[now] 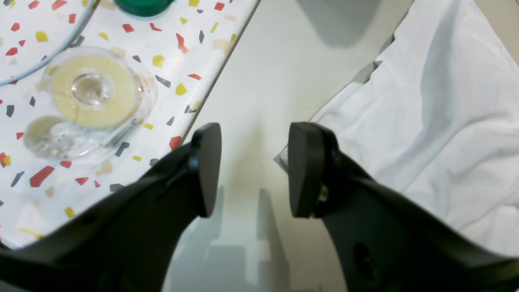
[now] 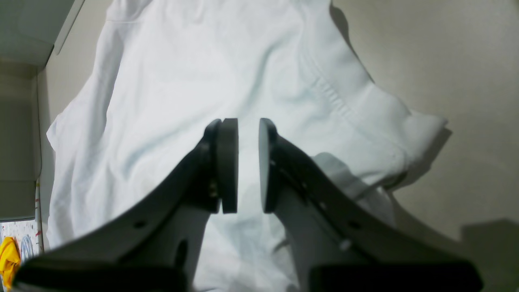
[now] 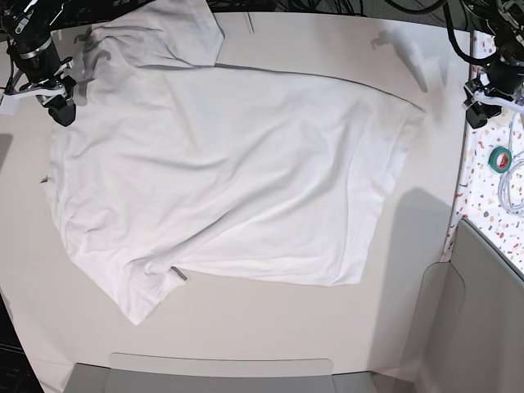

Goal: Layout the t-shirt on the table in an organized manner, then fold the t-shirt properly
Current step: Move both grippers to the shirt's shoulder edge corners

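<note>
The shirt (image 3: 229, 172) lies spread on the bench (image 3: 270, 319), covering most of its middle and the part toward the right arm. It is already opened out flat, body wide, so the laying-out part of the task seems nearly done and the folding not yet begun. It is plain white, soft and creased, with low grey wrinkles running across the body. One sleeve (image 3: 176, 29) is turned up at the far edge near the right arm, and another corner (image 3: 143, 299) points out at the near edge, with a small fold beside it. The edge toward the left arm (image 3: 393, 164) is fairly straight but a little rumpled at its far corner.

The right gripper (image 2: 248, 166) hangs well above the cloth, close to a ribbed hem (image 2: 336, 101) where the fabric bunches up over the bare bench. Its jaws stand a little apart, with a narrow gap, and nothing is between them. Probably it is placed there to take this bunched part and smooth it.

The left gripper (image 1: 254, 170) hangs over bare bench just beside the shirt's edge, jaws partly open and empty. It seems to wait at the side, ready to reach for that edge.

Next to it the speckled panel (image 1: 121, 48) carries a clear tape dispenser (image 1: 87, 101), a green roll (image 1: 142, 6) and a grey cable (image 1: 52, 50), all apart from the shirt.
</note>
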Controlling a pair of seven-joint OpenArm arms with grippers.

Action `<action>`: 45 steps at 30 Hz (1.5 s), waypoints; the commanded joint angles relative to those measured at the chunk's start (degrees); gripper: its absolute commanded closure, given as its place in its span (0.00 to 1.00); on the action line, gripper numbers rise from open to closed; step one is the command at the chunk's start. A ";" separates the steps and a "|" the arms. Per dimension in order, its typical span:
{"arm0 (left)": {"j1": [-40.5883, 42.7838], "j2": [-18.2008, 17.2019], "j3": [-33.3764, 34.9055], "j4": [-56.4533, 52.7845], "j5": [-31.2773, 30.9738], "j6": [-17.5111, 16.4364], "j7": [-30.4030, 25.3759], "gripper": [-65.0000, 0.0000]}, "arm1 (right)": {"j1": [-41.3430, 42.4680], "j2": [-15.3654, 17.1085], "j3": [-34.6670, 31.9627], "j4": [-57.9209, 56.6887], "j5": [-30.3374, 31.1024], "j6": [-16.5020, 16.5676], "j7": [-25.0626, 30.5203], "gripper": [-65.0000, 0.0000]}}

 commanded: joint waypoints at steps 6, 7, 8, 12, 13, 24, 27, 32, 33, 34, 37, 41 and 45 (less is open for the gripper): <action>0.04 -0.89 -0.42 0.75 -0.75 0.01 -0.60 0.58 | -0.90 0.70 0.48 0.88 1.18 0.42 1.09 0.86; 0.04 -0.89 -0.42 0.75 -0.75 0.01 0.11 0.58 | -0.90 0.70 0.48 0.80 0.92 0.42 1.09 0.86; -0.05 -0.89 -0.42 0.75 -0.84 0.01 0.81 0.58 | -0.90 0.70 0.48 0.80 0.92 0.42 1.09 0.86; -0.05 -0.89 -0.51 0.75 -2.51 0.01 1.95 0.58 | -1.51 0.88 0.48 0.80 1.27 0.42 1.09 0.86; -0.05 -0.89 -0.51 0.75 -2.59 0.01 1.95 0.58 | -1.60 0.88 0.48 0.80 1.27 0.42 1.09 0.86; -0.05 -0.71 -0.60 0.66 -2.59 0.01 1.95 0.58 | -3.36 -1.06 4.34 0.71 1.27 0.42 1.09 0.86; -0.13 -0.62 -0.51 0.66 -2.59 0.01 1.95 0.58 | -3.27 -2.37 8.39 0.71 1.27 0.42 1.00 0.86; -0.31 -0.62 -0.51 0.66 -2.59 0.01 1.95 0.58 | -4.76 -2.73 9.97 0.71 1.27 0.42 1.00 0.86; -0.31 -0.62 -0.51 0.66 -2.59 0.01 1.95 0.58 | -5.20 -2.81 9.97 0.71 1.27 0.42 1.00 0.86; -0.31 -0.62 -0.51 0.66 -2.59 0.01 1.95 0.58 | -5.64 -3.43 9.97 0.71 1.27 0.42 1.00 0.86; -0.13 -0.62 -0.60 0.66 -2.68 0.01 1.95 0.58 | -6.96 -4.66 10.06 0.71 1.01 0.42 1.00 0.86; 0.04 -0.45 -0.60 0.66 -2.68 0.01 1.95 0.58 | -8.54 -4.66 9.88 -3.42 1.27 2.09 1.00 0.86; 0.57 0.35 -0.24 -0.31 -2.68 0.01 1.95 0.58 | -9.16 -4.13 9.79 -10.02 1.18 11.14 0.82 0.85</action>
